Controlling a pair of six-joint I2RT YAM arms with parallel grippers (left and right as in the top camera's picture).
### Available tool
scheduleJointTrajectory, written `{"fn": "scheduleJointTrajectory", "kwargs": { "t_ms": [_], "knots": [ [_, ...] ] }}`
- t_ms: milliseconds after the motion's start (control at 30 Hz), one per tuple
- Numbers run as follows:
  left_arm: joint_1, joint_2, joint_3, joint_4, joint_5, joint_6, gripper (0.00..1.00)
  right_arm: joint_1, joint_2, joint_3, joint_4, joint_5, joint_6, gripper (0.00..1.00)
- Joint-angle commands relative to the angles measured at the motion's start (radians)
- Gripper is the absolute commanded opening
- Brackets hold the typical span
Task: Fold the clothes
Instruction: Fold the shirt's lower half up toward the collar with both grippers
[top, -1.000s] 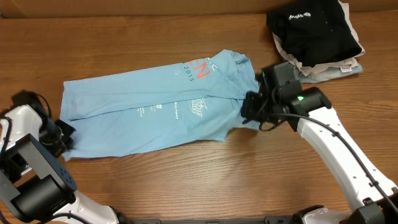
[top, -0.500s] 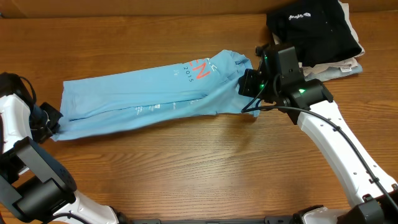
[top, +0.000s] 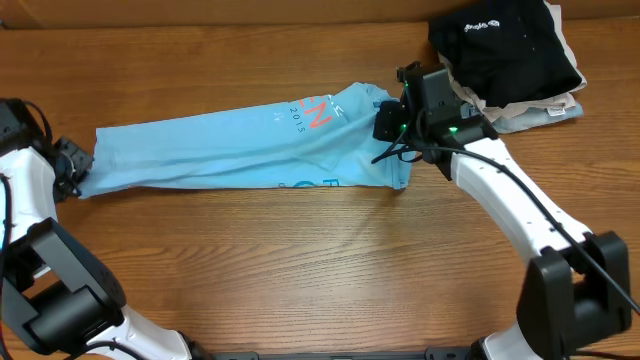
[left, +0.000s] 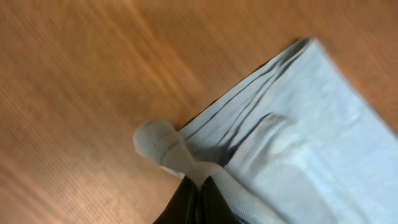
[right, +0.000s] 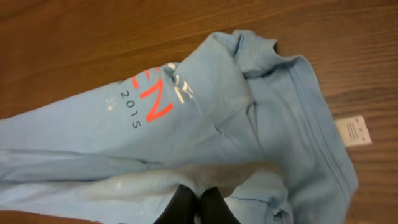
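Note:
The clothes, a sky-blue T-shirt (top: 230, 150), lie stretched in a long narrow band across the table, with white and red print near the right end. At the band's left end my left gripper (top: 75, 172) is shut on the hem. The left wrist view shows the dark fingertips (left: 194, 198) pinching a bunched corner of the T-shirt (left: 298, 124). My right gripper (top: 386, 125) is shut on a fold at the collar end. In the right wrist view its gripper (right: 198, 194) pinches a raised ridge of the T-shirt (right: 205, 81).
A black garment (top: 505, 45) with a small white logo sits on beige and grey-blue folded garments (top: 545, 108) at the back right, close to my right arm. A white label (right: 353, 132) lies by the collar. Bare wood (top: 330, 270) fills the front half.
Both grippers have moved toward the back of the table, carrying the shirt's near edge over. The shirt has gone from a wide sheet to a narrow lengthwise band.

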Motion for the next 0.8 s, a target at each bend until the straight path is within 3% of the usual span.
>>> {"fn": "scheduleJointTrajectory", "kwargs": {
  "t_ms": [0,133,200,233,267,300,333,433,467,767],
  "knots": [
    [-0.015,0.013,0.021,0.027,-0.003,0.026,0.05,-0.005,0.019,0.026,0.043,0.015,-0.019,0.04],
    [-0.016,0.026,0.021,0.063,-0.003,0.026,0.13,-0.005,0.043,0.026,0.086,0.049,-0.018,0.04],
    [-0.018,0.039,0.021,0.08,-0.003,0.026,0.28,-0.006,0.056,0.026,0.098,0.059,-0.018,0.04],
    [-0.018,0.046,0.021,0.09,-0.003,0.026,0.56,-0.006,0.063,0.026,0.104,0.061,-0.018,0.04],
    [-0.019,0.054,0.021,0.099,-0.003,0.026,0.91,-0.008,0.069,0.026,0.111,0.064,-0.018,0.04],
    [-0.021,0.062,0.021,0.105,-0.003,0.026,1.0,-0.01,0.075,0.026,0.119,0.069,-0.018,0.12],
    [-0.021,0.069,0.021,0.105,-0.003,0.026,1.0,-0.01,0.077,0.026,0.127,0.079,-0.019,0.27],
    [-0.02,0.078,0.021,0.091,-0.003,0.027,1.0,-0.01,0.075,0.026,0.14,0.113,-0.019,0.94],
    [-0.02,0.077,0.021,0.085,-0.002,0.032,1.0,-0.011,0.073,0.026,0.14,0.119,-0.019,1.0],
    [-0.018,0.085,0.019,0.02,0.01,0.216,1.0,-0.023,0.008,0.026,0.01,-0.001,-0.076,1.0]
  ]
}}
